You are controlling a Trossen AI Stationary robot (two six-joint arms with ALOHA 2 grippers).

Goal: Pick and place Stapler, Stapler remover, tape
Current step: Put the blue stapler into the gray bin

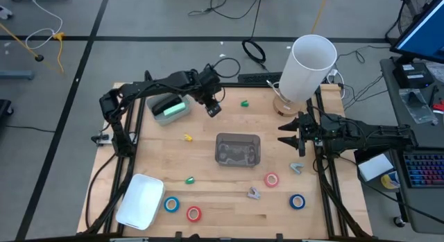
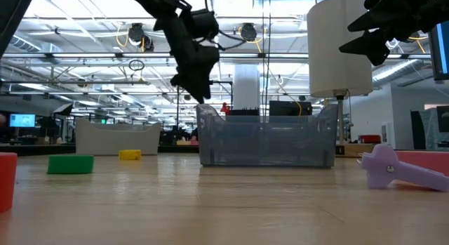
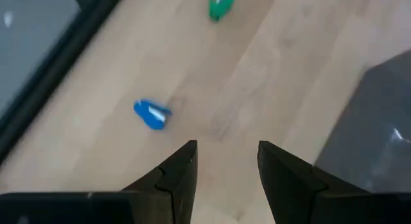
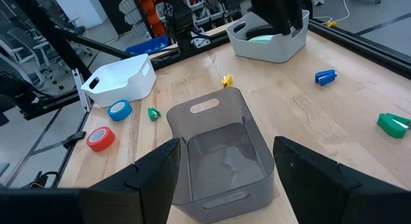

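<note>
no readable writing; left pincer (image 1: 213, 109) hangs apart and empty at 11 o'clock of the grey bin (image 1: 238, 149); right pincer (image 1: 290, 134) apart at 3 o'clock; stapler (image 1: 170, 107) in white tray (image 1: 154, 111); tape (image 1: 271, 179) on tabletop (image 1: 222, 193).

Grey bin (image 1: 238, 149) mid-table, white tray (image 1: 141, 200) at corner, white cylinder (image 1: 309, 67) at back

Light wooden table (image 1: 222, 193). On it: grey bin (image 1: 238, 149) at centre, two white trays (image 1: 141, 200), four tape rolls (image 1: 270, 179), small coloured clips (image 1: 189, 179), purple remover (image 1: 253, 193).
</note>
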